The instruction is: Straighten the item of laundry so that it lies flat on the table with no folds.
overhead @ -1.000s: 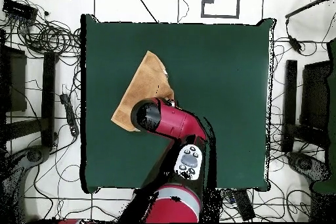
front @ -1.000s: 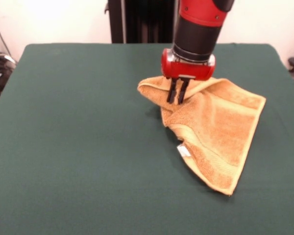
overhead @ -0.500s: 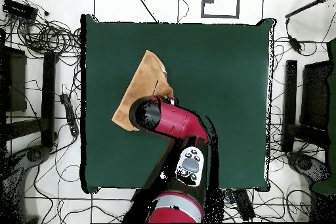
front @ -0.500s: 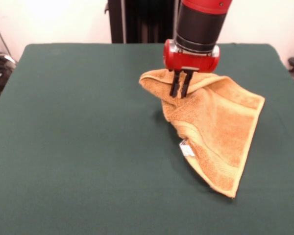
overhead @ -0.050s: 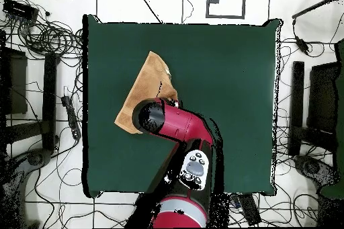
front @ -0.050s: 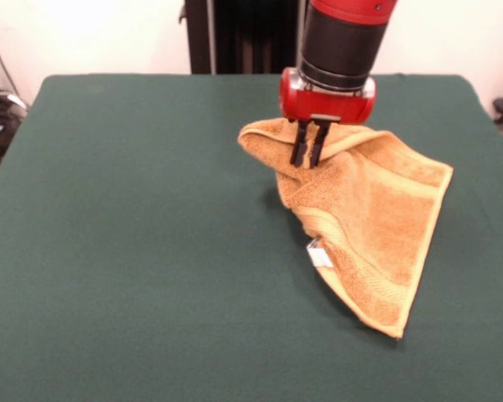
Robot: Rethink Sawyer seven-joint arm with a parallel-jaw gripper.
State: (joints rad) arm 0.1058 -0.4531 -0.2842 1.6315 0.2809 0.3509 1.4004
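— Pinching a raised fold now: the gripper (front @ -0.050s: 308, 155) has its two black fingers (front @ -0.050s: 298, 149) drawn narrow, close together on the towel (front @ -0.050s: 373, 226) near its upper left corner, and the cloth peaks up around them.

— Why grab there?

— My read: that corner is doubled over, so lifting it lets the flap be drawn outward until the sheet lies flat. The rest trails down to the right, resting on the green counter (front @ -0.050s: 134, 234), with the white tag (front @ -0.050s: 319, 254) showing on the left edge.

— Where does it sit overall?

— From above, the towel (overhead @ -0.050s: 144, 88) lies toward the left side of the counter (overhead @ -0.050s: 222, 99), partly hidden under the red arm (overhead @ -0.050s: 176, 124).

— Anything in the way?

— Nothing on the felt. Cables (overhead @ -0.050s: 47, 35) and stands sit off the counter, well apart.
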